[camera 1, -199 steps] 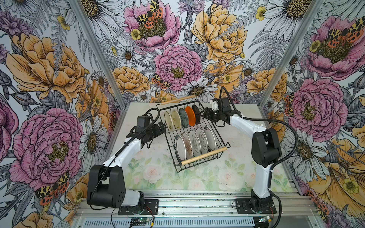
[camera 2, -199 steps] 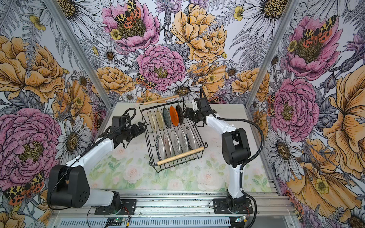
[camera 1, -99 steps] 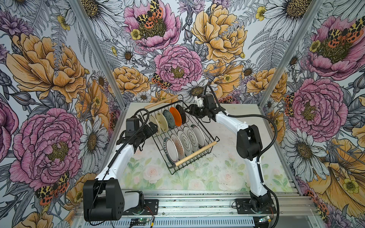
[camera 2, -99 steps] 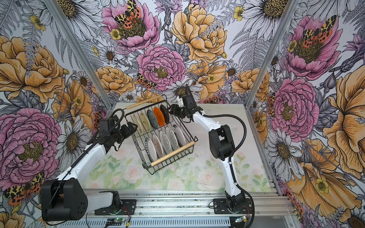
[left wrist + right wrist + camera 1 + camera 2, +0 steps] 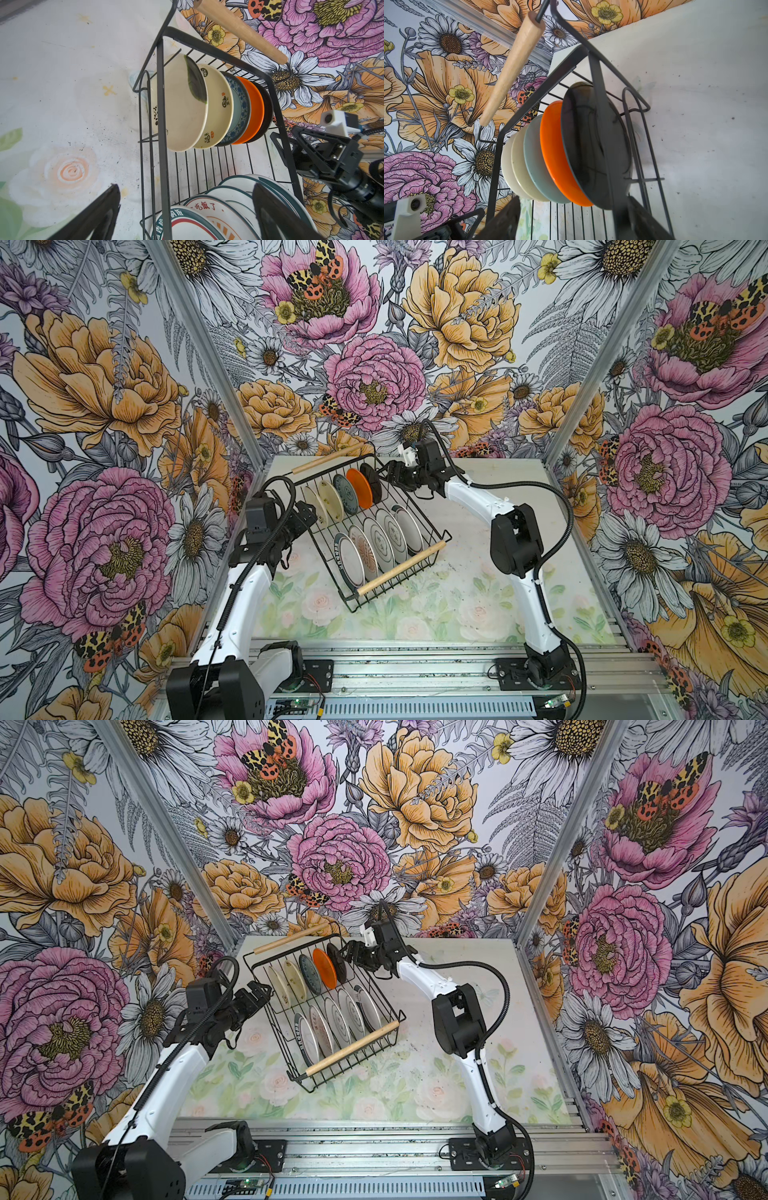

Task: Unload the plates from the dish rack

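Bright, even light; wrist-view foregrounds blur (perhaps defocus).

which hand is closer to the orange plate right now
Right. The right hand is at the dish rack wall beside the black plate, the orange plate's neighbour. The left hand is at the opposite wall, beyond the cream plates.

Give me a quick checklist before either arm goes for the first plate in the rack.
1. Spread of left fingers: ok, wide.
2. Spread of right fingers: ok.
3. Fingers free of the dish rack: not ok, its rim wire runs between the right pair.
4. Plates standing in slots: ok, none out yet.
5. Black plate at the right fingers' end: ok.
6. Rack flat on the table: cannot tell.
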Tool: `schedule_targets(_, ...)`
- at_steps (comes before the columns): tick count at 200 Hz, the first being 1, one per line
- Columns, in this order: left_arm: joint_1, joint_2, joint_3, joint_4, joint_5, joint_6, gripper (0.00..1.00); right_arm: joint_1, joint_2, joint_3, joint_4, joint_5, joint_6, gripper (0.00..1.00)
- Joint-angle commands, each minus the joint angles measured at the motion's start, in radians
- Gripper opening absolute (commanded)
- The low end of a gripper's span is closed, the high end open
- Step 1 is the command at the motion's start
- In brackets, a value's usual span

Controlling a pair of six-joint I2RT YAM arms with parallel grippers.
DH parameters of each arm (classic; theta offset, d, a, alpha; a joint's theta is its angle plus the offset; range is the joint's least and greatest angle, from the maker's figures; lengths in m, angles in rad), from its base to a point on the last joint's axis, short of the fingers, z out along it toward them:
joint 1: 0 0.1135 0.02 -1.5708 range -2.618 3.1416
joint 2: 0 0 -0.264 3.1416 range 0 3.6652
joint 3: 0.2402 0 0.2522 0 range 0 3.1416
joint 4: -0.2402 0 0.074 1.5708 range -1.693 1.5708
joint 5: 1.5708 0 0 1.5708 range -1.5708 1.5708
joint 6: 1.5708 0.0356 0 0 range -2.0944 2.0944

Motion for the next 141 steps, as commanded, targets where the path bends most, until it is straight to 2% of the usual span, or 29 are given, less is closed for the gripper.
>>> schedule_targets(1, 0.004, 0.005, 0.016, -0.019, -0.003, -0.017, 0.99, -0.032, -0.077, -0.049, -0.015, 0.059, -0.048, 0.82)
schedule_targets(75, -0.012, -0.007, 0.053, -0.088, -0.056, 0.008, 0.99, -0.133, -0.344, -0.325, -0.016, 0.274, -0.182, 0.86)
schedule_targets(117, -0.048, 0.017, 0.084, -0.114, -0.095, 0.027, 0.99, -0.153, -0.565, -0.601, -0.018, 0.364, -0.204, 0.86)
schedule_targets(141, -0.091, 0.028, 0.118, -0.143, -0.139, 0.06, 0.99, -0.161, -0.724, -0.784, -0.018, 0.416, -0.173, 0.86)
